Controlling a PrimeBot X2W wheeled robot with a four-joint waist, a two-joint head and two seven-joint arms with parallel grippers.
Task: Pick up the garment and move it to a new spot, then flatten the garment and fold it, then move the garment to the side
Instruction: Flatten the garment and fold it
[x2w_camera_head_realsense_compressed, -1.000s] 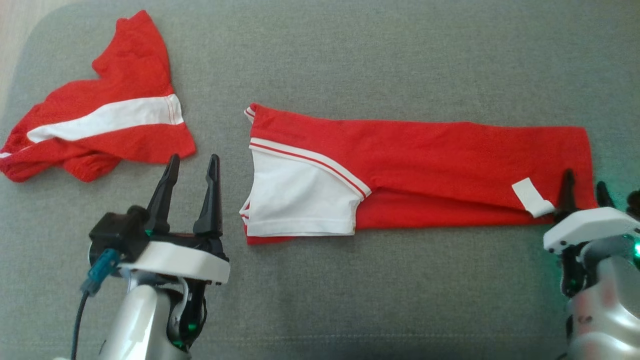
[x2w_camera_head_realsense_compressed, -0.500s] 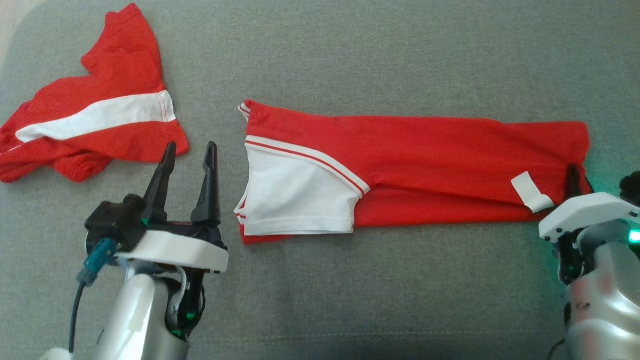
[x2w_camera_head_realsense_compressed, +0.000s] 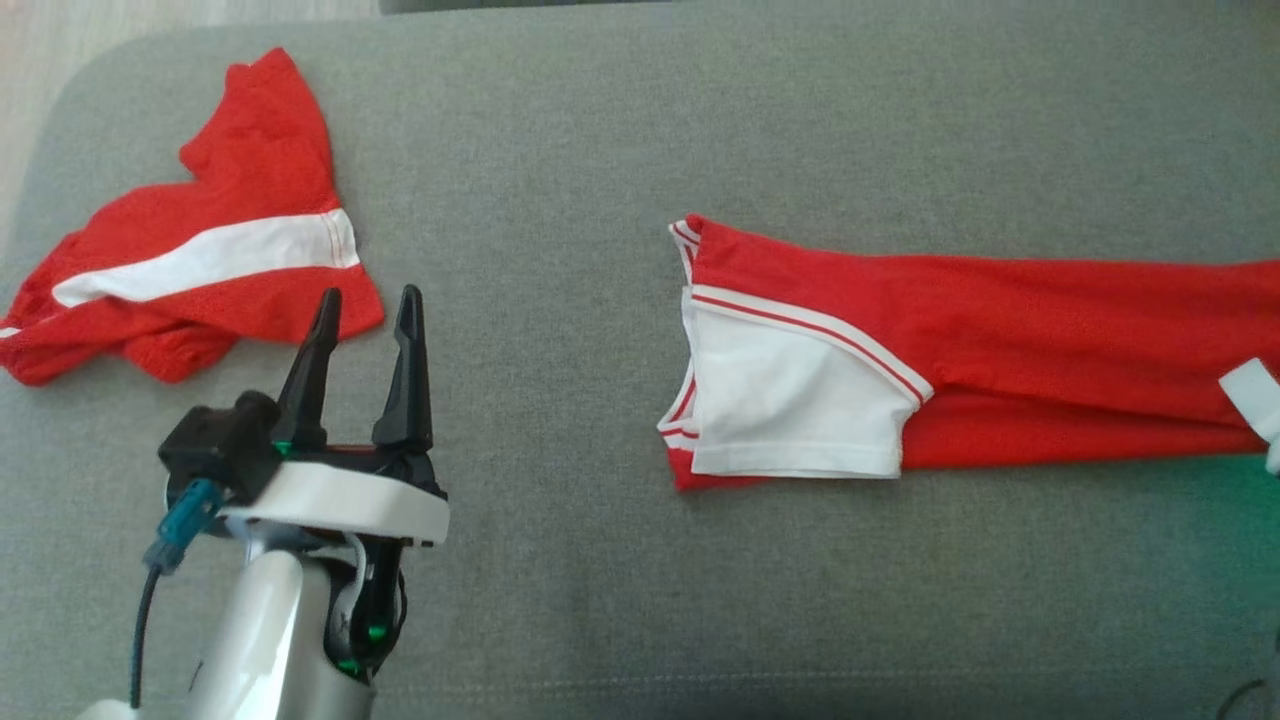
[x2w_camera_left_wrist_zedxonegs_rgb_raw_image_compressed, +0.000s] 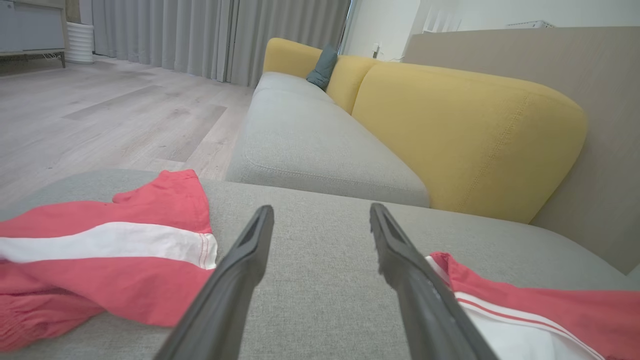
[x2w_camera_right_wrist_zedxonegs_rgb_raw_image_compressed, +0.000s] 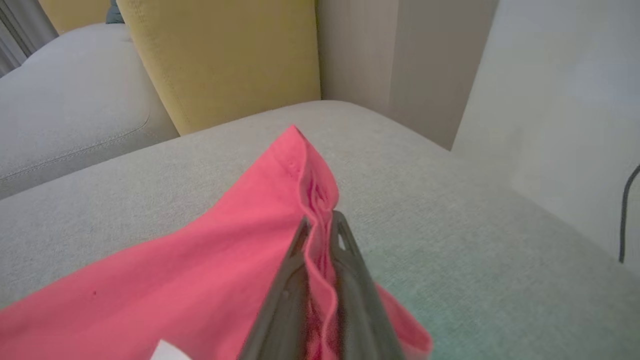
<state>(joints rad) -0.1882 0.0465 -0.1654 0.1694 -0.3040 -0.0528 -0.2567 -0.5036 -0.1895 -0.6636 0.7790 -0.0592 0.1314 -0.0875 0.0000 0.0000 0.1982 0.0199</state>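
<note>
- Two tools: left tool (x2w_camera_head_realsense_compressed: 370, 293) hovers spread, empty, above the grey cushion (x2w_camera_head_realsense_compressed: 600, 600).
- The right tool (x2w_camera_right_wrist_zedxonegs_rgb_raw_image_compressed: 321, 220) clamps the folded red garment (x2w_camera_head_realsense_compressed: 1000, 310) at its edge.
- It lies right of centre; second garment (x2w_camera_head_realsense_compressed: 260, 150) far left.

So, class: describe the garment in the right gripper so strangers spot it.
Find the grey fabric cushion. On its right half lies a long, flat-folded red garment with a white sleeve. The crumpled red garment at left has a white stripe.
</note>
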